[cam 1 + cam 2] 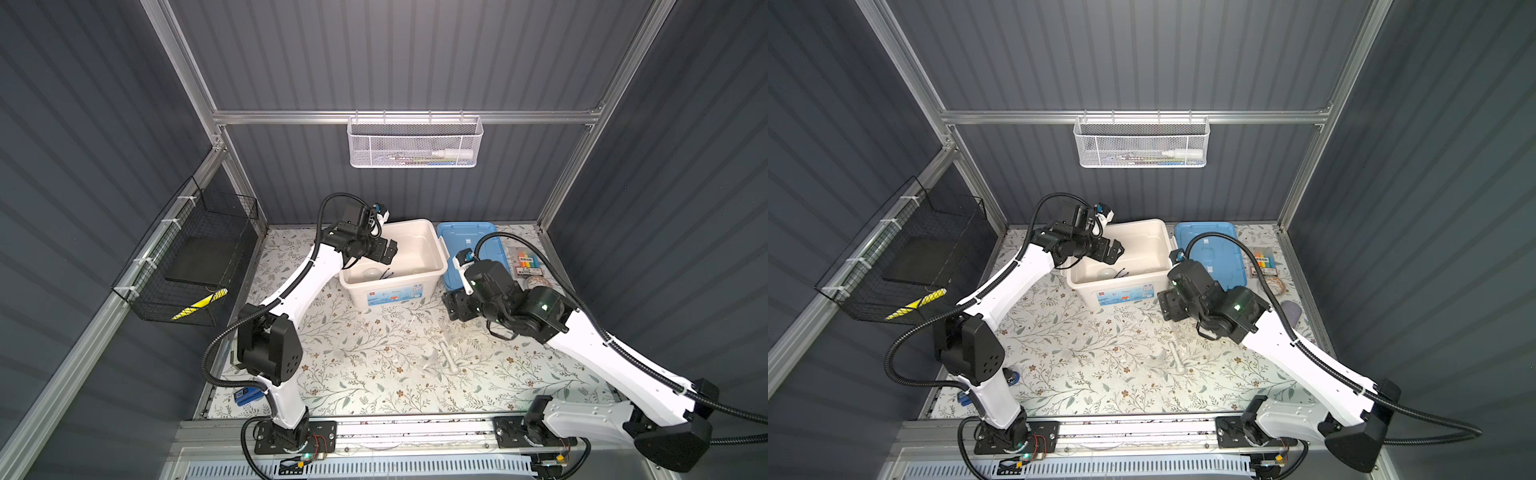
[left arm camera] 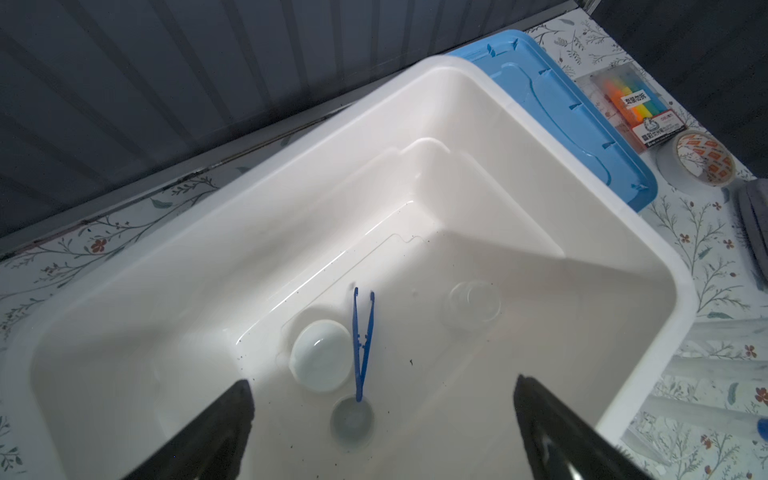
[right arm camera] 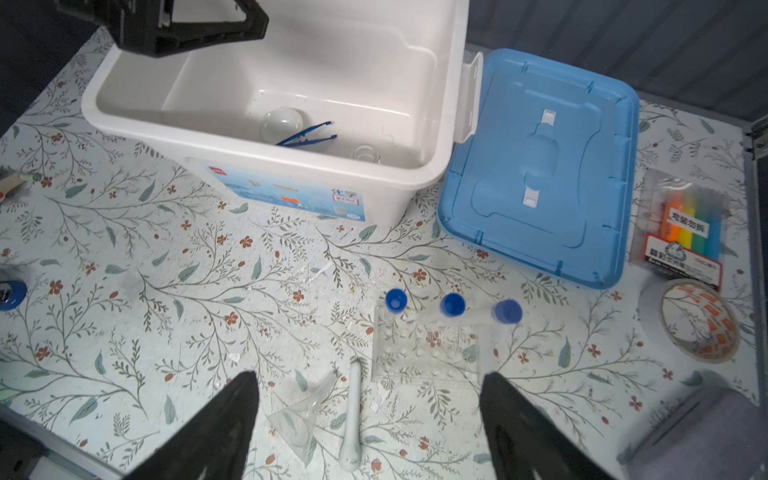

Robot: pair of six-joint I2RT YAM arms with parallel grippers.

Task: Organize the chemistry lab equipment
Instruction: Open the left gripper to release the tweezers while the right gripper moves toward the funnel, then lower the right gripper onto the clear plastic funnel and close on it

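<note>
Left wrist view: the left gripper [image 2: 382,380] hung over the white bin [image 2: 540,178], fingers spread wide with nothing between them.

Blue tweezers [image 2: 363,345] lay on the bin floor just beside a white dish [image 2: 320,357], with a clear cup [image 2: 471,305] nearby. They were probably gathered there because the bin serves as the kit's storage box. Its blue lid [image 3: 540,166] sat flat just beside it, leaving the mouth free. The right gripper [image 3: 369,374] hovered above the table, fingers apart and empty, facing the clear rack [image 3: 428,349] that held three blue-capped tubes [image 3: 453,303]. A white pestle [image 3: 352,415] and a clear funnel [image 3: 295,424] lay loose on the table beside the rack, not yet packed. That pose suggested the rack or the pestle as the next pick.
</note>
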